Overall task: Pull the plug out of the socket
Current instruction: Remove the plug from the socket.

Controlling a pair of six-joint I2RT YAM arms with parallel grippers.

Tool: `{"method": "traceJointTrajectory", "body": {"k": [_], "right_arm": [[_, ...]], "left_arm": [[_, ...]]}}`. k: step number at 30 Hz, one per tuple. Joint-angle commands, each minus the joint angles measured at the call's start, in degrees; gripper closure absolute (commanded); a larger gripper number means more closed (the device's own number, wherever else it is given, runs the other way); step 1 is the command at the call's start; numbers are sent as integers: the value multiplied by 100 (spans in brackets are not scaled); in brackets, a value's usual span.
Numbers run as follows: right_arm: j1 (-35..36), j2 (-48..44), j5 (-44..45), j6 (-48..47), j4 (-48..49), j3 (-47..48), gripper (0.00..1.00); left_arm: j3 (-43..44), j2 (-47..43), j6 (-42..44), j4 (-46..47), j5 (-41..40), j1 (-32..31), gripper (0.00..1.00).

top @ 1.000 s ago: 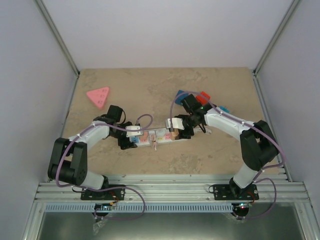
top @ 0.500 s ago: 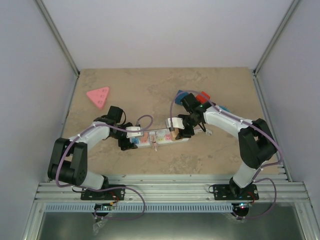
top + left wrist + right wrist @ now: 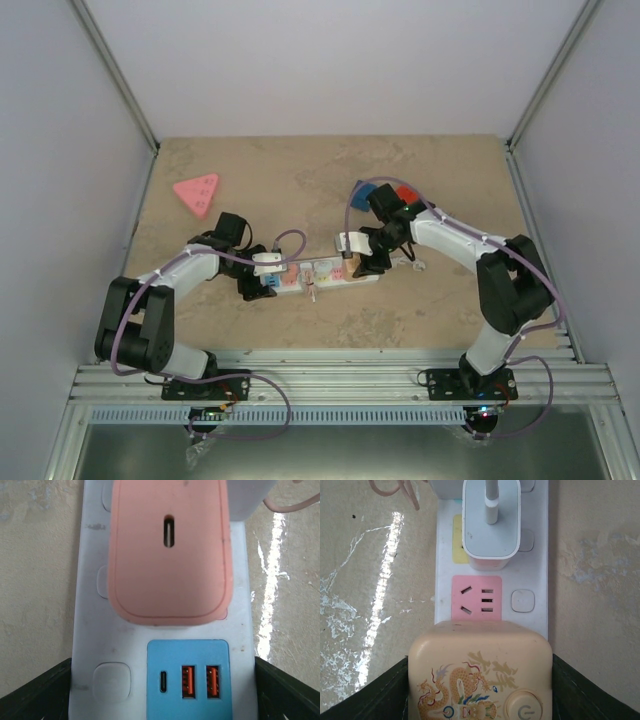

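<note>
The socket (image 3: 318, 272), a long white power strip with pastel outlets, lies on the table near the front middle. In the left wrist view the socket (image 3: 90, 630) shows a blue USB panel (image 3: 189, 680) and a pink plug (image 3: 170, 555) seated beyond it. My left gripper (image 3: 162, 692) grips the strip's sides at its left end; it also shows in the top view (image 3: 258, 283). My right gripper (image 3: 480, 690) is shut on a beige plug with a dragon print (image 3: 480, 675), which sits on the strip (image 3: 540, 570). A white charger (image 3: 491, 522) with a cable is plugged in beyond the pink outlet (image 3: 476, 604).
A pink triangular block (image 3: 197, 192) lies at the back left. A blue piece (image 3: 364, 191) and a red piece (image 3: 406, 193) lie behind my right arm. A thin pink cable (image 3: 290, 240) loops off the strip. White walls close in the table.
My right arm has shifted slightly back and to the right, still on the beige plug, and now hides a small teal piece. My left arm has barely moved.
</note>
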Motion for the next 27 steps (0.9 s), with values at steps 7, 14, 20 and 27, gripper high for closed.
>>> {"method": "traceJointTrajectory", "body": {"k": [7,14,20,27], "right_arm": [[52,-820,292,-82,718,-772,73],[192,-848,625,27,909,-825,72],[503,-665,1053,141,880,-741,72],[527,-552,748,227,569,-473,72]], "left_arm": [[102,40,-27,274,288,-6,100],[128,71,-57,261,290,-6,100],[164,70,-78,239,317,-6,100],[155,73,-99,266,304,-6,100]]}}
